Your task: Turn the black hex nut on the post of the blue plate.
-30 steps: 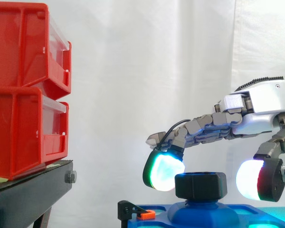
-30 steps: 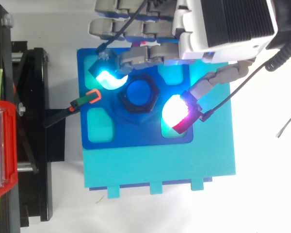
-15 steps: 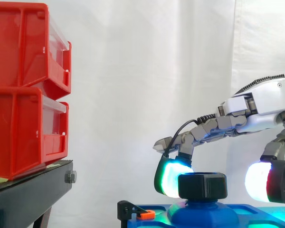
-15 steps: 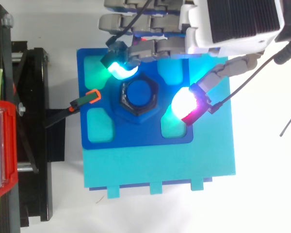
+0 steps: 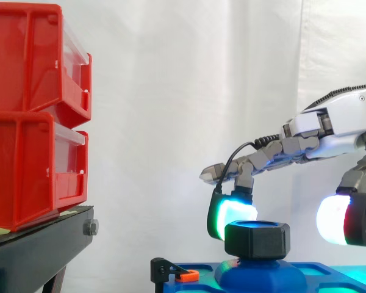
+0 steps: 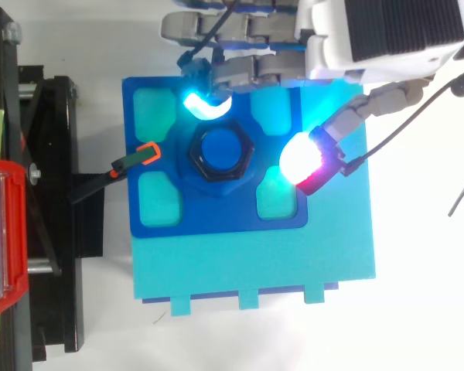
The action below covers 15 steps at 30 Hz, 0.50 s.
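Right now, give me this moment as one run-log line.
hand: open, pads behind and right of black hex nut | nut: on post of blue plate, not gripped | contact: unclear

Two red bins [image 5: 24,171] on a black stand [image 5: 43,241], white curtain [image 5: 189,91] behind.
Sit one on top of the other at the left. Near the stand, lower down: a small black clamp with an orange tip [image 6: 112,173] and a light teal block [image 6: 255,267].

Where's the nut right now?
Top view: the nut sits on the post at the middle of the blue plate, right of the orange clip, with one of the hand's two glowing pads behind it and the other to its right.
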{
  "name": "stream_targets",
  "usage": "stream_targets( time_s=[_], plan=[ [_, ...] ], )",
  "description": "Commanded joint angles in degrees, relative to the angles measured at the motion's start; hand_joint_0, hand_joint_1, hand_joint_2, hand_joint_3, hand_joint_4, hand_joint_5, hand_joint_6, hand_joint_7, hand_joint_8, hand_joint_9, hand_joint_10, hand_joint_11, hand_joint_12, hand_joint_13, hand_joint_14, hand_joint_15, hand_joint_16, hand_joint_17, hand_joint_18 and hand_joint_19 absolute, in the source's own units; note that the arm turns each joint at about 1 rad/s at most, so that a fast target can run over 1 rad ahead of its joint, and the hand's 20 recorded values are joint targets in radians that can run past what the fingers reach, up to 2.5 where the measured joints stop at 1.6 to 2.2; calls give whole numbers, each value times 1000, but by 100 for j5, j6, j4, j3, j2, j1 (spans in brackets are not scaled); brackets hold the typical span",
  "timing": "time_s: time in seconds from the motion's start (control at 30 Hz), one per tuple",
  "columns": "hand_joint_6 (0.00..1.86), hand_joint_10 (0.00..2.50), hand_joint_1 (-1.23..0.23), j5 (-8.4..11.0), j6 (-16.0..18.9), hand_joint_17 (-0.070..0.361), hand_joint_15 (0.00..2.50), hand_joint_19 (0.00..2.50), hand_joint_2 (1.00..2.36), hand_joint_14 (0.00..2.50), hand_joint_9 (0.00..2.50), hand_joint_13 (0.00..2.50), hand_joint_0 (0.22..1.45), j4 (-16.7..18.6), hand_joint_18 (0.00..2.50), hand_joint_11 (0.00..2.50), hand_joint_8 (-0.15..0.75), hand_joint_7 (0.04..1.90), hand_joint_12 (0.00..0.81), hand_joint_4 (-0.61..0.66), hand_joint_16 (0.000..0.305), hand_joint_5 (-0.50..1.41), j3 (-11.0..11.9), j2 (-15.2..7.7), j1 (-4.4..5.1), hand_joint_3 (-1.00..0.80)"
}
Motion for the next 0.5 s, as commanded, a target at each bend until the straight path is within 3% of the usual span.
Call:
stream_targets(
  time_s=[0.0, 0.47],
  plan=[
    [503, 0, -552, 9, -106, 124, 0, 29, 1000, 0, 0, 0, 402, -57, 0, 0, 182, 805, 359, 178, 55, -261, -3, 55, 5, -500],
    [503, 0, -557, 0, -238, 123, 0, 36, 1000, 0, 0, 0, 406, -294, 0, 0, 182, 804, 357, 176, 55, -262, 6, 90, 5, -500]
  ],
)
